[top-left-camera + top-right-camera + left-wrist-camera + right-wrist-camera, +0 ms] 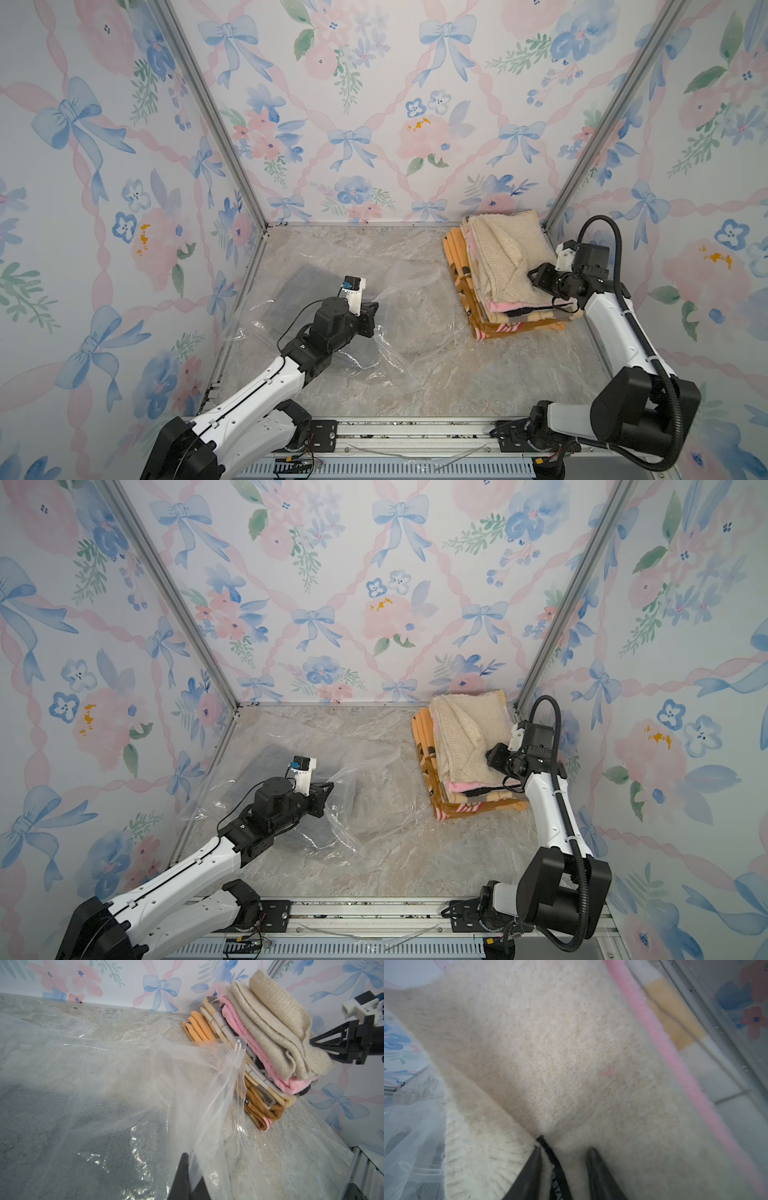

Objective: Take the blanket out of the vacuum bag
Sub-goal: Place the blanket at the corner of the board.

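Note:
The vacuum bag lies crinkled and transparent over the left half of the table. A grey blanket shows through its plastic at the far left. My left gripper is shut on a fold of the vacuum bag, lifting that fold off the table. The bag's zip-seal edge hangs towards the pile of folded blankets. My right gripper is open, its tips resting on the cream blanket that tops that pile, with a black label strip between the fingers.
The pile stands at the back right, with a pink blanket and an orange one under the cream one. Floral walls and aluminium posts close three sides. A metal rail runs along the front edge of the marble-patterned table.

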Controlling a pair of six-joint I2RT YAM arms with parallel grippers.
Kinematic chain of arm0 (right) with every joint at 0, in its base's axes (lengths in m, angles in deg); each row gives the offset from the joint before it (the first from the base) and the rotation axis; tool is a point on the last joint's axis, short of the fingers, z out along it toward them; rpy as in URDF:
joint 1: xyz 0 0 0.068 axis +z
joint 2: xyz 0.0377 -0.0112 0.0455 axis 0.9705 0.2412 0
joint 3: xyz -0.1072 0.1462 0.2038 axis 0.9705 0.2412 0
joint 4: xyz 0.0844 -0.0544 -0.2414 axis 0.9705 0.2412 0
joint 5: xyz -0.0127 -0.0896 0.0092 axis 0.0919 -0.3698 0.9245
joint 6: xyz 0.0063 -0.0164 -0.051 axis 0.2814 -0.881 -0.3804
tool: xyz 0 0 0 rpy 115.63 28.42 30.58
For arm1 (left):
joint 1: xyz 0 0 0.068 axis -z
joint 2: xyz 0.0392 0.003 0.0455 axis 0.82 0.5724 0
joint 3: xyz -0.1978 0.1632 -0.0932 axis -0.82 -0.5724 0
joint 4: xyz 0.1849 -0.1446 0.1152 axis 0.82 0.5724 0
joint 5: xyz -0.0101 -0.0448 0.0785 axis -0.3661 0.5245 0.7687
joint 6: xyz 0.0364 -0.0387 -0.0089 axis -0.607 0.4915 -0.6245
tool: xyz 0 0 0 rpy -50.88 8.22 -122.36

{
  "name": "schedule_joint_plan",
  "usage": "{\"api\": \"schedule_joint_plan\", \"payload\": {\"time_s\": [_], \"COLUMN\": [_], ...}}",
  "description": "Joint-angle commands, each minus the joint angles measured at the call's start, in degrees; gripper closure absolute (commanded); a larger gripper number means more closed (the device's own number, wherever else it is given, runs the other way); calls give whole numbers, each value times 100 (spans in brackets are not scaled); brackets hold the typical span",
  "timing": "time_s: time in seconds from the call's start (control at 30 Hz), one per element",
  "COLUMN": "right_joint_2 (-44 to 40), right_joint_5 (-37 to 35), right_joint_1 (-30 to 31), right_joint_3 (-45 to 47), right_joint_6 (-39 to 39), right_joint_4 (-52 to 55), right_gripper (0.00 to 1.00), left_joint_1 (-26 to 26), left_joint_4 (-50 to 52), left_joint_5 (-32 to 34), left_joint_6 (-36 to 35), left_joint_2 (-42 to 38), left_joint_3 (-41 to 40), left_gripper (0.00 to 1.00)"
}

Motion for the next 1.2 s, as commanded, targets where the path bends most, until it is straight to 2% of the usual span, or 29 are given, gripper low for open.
{"api": "schedule_joint_plan", "payload": {"time_s": [0.0, 0.13, 0.27, 0.43, 0.57, 0.73, 0.87, 0.97, 1.17], "right_joint_2": [-386, -592, -521, -700, -981, -1028, -903, -791, -868], "right_joint_5": [7, -225, -809, -2008, -2398, -2605, -2576, -2508, -2203], "right_joint_1": [147, 435, 1030, 1852, 2208, 2281, 2310, 2366, 2602], "right_joint_3": [-89, -282, -564, -378, 149, 524, 578, 489, 300], "right_joint_6": [-49, -164, -490, -458, -315, -162, -122, -94, -41], "right_joint_4": [295, 471, 922, 1253, 1156, 1042, 920, 952, 1263], "right_gripper": [54, 41, 36, 38, 41, 43, 48, 56, 87], "left_joint_1": [48, 47, 61, 60, 55, 67, 71, 64, 71], "left_joint_4": [-82, -107, -100, -89, -147, -229, -261, -234, -178], "left_joint_5": [-109, -120, -115, -65, -92, -177, -206, -197, -80], "left_joint_6": [-43, -35, -26, -1, 15, 10, 7, 10, 19], "left_joint_2": [69, 92, 66, -30, -3, 121, 167, 120, -39], "left_joint_3": [114, 94, 63, -30, -91, -55, -29, -53, -152], "left_gripper": [100, 100, 100, 100, 100, 100, 100, 100, 100]}}
